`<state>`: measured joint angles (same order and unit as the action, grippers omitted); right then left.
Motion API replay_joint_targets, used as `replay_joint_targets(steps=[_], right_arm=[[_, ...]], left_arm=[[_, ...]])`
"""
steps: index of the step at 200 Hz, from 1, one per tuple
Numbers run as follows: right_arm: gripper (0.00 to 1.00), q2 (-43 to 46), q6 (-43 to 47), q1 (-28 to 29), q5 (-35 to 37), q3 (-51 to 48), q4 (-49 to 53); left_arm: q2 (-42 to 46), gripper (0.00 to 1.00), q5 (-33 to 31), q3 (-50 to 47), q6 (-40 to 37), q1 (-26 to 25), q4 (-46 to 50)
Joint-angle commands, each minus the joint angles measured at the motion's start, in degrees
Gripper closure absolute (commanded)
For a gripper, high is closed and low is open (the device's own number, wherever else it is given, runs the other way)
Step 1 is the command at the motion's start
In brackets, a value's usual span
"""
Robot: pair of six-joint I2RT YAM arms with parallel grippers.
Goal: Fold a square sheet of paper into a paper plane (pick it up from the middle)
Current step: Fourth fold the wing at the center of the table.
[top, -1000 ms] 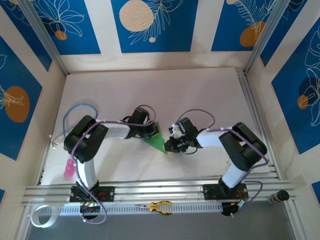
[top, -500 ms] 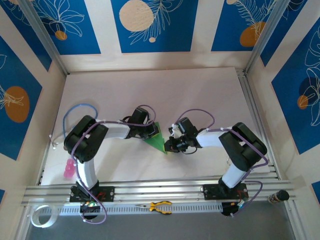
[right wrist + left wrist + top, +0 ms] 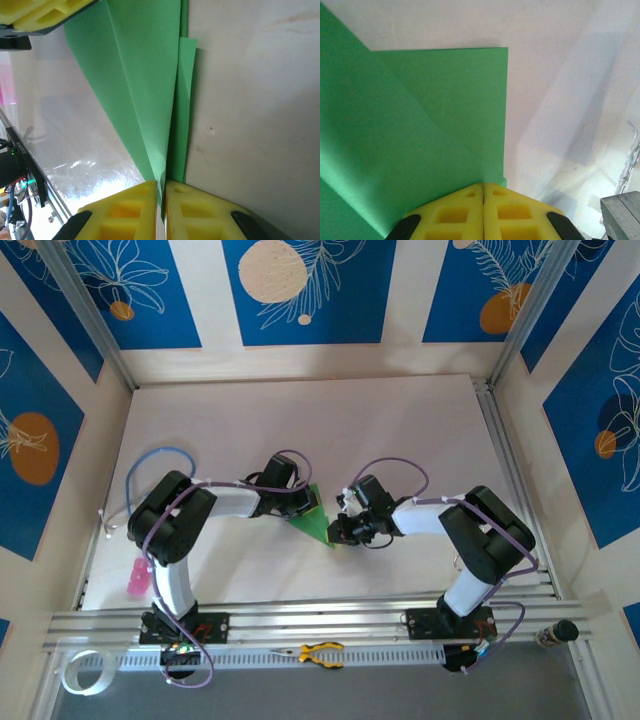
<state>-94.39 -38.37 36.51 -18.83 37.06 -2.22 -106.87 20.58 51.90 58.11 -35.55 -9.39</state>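
The pale table (image 3: 400,430) carries the green paper (image 3: 317,521) at its centre. The paper is a folded, narrow wedge with its long axis running from 12 to 5 o'clock and its tip toward 5. The overhead view gives that outline. The left wrist view adds a diagonal crease and a square corner, and the right wrist view shows layered flaps. The left gripper (image 3: 483,186), at the paper's 10 o'clock, is pinched tight on its edge. The right gripper (image 3: 162,185), at 4 o'clock, is around the pointed end, not yet clamped, with its fingers a sliver apart. Yellow-handled pliers (image 3: 320,652) lie at 6 o'clock.
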Motion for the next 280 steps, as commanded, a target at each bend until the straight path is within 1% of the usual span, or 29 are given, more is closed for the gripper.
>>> replay_joint_targets(steps=[1, 61, 118, 141, 162, 202, 232, 263, 280], right_arm=[[0.86, 0.1, 0.7, 0.9, 1.3, -1.4, 6.9], [0.85, 2.3, 0.6, 1.0, 2.1, -2.1, 6.3], [0.85, 2.0, 0.7, 1.1, 2.9, -2.3, 6.9], [0.88, 2.4, 0.7, 1.1, 2.8, -2.5, 7.3], [0.89, 2.3, 0.7, 1.1, 1.8, -2.6, 7.7], [0.86, 3.7, 0.0, 1.1, 2.6, -3.4, 8.2], [0.85, 3.7, -0.1, 1.1, 3.1, -3.4, 8.6], [0.90, 3.5, -0.4, 1.1, 2.3, -3.3, 8.2], [0.91, 3.6, -0.4, 1.1, 2.1, -3.3, 8.3]], left_arm=[[-2.0, 0.91, -1.5, -0.9, -1.0, -0.1, 3.1], [-2.1, 0.91, -1.5, -0.8, -1.0, -0.1, 3.1], [-2.1, 0.91, -1.4, -0.8, -0.9, -0.1, 3.1], [-2.0, 0.91, -1.5, -0.9, -0.8, -0.1, 3.0], [-2.0, 0.91, -1.5, -0.9, -0.8, -0.1, 3.0], [-2.1, 0.91, -1.6, -0.9, -0.7, -0.1, 2.9], [-2.3, 0.91, -1.4, -0.8, -0.9, -0.1, 3.1], [-2.3, 0.91, -1.4, -0.7, -0.9, -0.1, 3.0], [-2.3, 0.91, -1.5, -0.8, -0.9, -0.1, 3.0]])
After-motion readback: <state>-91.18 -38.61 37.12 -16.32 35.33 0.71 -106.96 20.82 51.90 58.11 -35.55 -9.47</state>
